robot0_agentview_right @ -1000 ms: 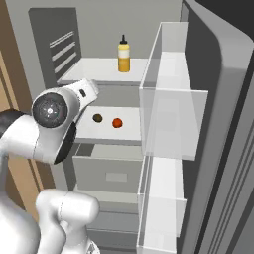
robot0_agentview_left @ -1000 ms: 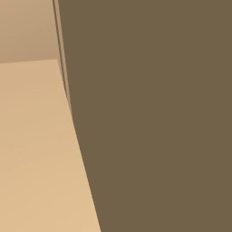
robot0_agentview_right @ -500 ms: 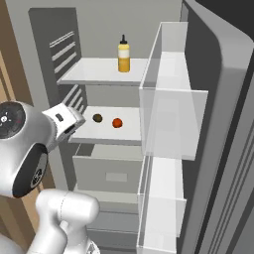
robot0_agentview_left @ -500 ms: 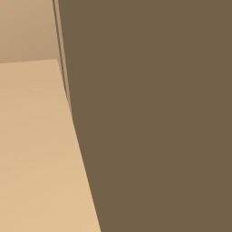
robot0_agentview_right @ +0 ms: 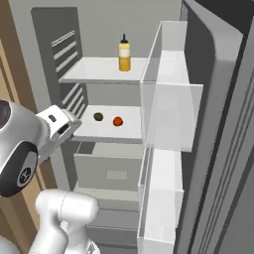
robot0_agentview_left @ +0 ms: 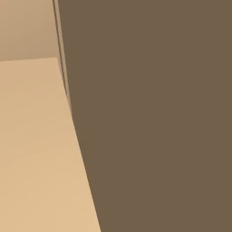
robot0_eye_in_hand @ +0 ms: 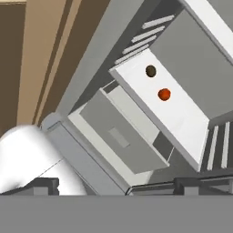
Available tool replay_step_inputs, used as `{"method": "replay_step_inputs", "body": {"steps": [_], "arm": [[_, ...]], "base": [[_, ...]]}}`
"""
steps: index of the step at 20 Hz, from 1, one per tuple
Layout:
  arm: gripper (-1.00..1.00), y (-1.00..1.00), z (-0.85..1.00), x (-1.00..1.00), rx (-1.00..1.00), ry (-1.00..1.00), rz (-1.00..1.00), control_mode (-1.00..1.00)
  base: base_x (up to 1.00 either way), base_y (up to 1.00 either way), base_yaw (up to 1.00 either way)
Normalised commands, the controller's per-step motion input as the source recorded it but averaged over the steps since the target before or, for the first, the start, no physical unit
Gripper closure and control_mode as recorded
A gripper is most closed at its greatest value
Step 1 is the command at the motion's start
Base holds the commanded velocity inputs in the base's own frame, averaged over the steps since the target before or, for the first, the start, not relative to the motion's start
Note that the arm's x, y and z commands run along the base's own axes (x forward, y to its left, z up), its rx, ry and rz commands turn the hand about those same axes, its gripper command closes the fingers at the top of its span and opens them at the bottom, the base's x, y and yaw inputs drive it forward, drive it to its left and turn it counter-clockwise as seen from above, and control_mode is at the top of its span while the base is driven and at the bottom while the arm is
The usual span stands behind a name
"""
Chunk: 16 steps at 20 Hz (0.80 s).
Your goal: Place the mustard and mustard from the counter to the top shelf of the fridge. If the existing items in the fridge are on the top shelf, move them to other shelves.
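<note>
Bottle: a tall amber-yellow mustard bottle (robot0_agentview_right: 124, 53) with a dark pointed nozzle is stood upright on the top shelf (robot0_agentview_right: 96, 72), a smooth white slab; its long axis is vertical, nozzle up.
Lower shelf: an orange-red ball (robot0_agentview_right: 117, 121) and a dark brown lump (robot0_agentview_right: 98, 116) are seen side by side.
Gripper: the gripper (robot0_eye_in_hand: 116, 185) is spread wide, empty, well below and left of the bottle, outside the fridge (robot0_agentview_right: 106, 20).

Landmark: the fridge (robot0_agentview_right: 99, 30), door swung open to the right.
Top shelf (robot0_agentview_right: 94, 72): amber-yellow mustard bottle (robot0_agentview_right: 124, 53) standing upright near the middle, dark nozzle up.
Middle shelf (robot0_agentview_right: 101, 131): dark brown lump (robot0_agentview_right: 98, 116) to the left, orange-red ball (robot0_agentview_right: 117, 121) just beside it on the right, not touching.
Drawer box (robot0_agentview_right: 111, 171): under the middle shelf, pale grey, open at the top.
Door racks (robot0_agentview_right: 171, 114): clear-walled, along the fridge's right side.
Arm (robot0_agentview_right: 30, 144): white, at the fridge's lower left, in front of the middle shelf's left edge.
</note>
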Motion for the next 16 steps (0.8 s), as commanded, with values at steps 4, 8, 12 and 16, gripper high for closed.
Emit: {"method": "replay_step_inputs", "body": {"steps": [4, 8, 12, 16], "arm": [[-1.0, 0.0, 0.0, 0.0, 0.0, 0.0, 0.0, 1.0], [-1.0, 0.0, 0.0, 0.0, 0.0, 0.0, 0.0, 1.0], [-1.0, 0.0, 0.0, 0.0, 0.0, 0.0, 0.0, 1.0], [-1.0, 0.0, 0.0, 0.0, 0.0, 0.0, 0.0, 1.0]], "base": [[-0.78, -0.14, 0.22], [-0.96, -0.38, 0.44], [-1.0, -0.31, 0.6], [-0.96, -0.27, 0.82]]}}
